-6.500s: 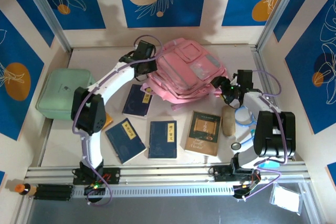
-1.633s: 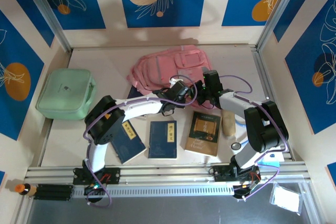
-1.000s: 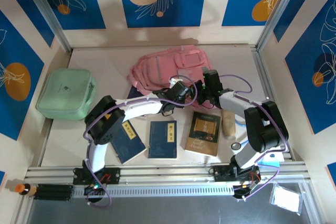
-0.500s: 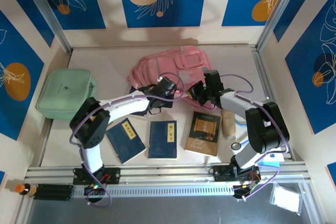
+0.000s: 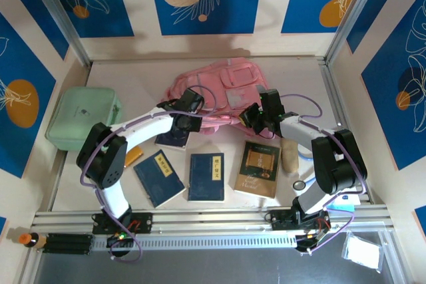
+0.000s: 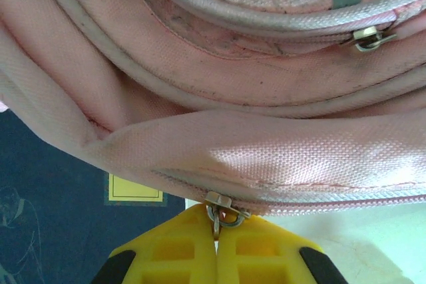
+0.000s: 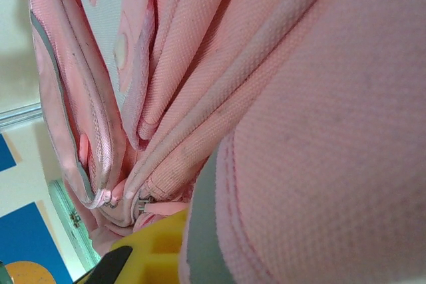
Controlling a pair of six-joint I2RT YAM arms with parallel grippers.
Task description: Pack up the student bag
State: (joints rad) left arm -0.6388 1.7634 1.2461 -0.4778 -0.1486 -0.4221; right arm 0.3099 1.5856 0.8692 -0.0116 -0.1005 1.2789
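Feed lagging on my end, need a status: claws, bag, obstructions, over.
Left claw shut on student bag zipper pull. Right claw shut, apparently pinching the bag's right edge. Blue book partly under the bag.

Student bag (image 7: 299, 131) fabric hides most of right gripper (image 5: 247, 116), we can't tell its hold; left gripper (image 6: 216, 237) fingers cut off at btm edge

Left end effector (image 6: 216, 229), right end effector (image 5: 249, 116) clamped
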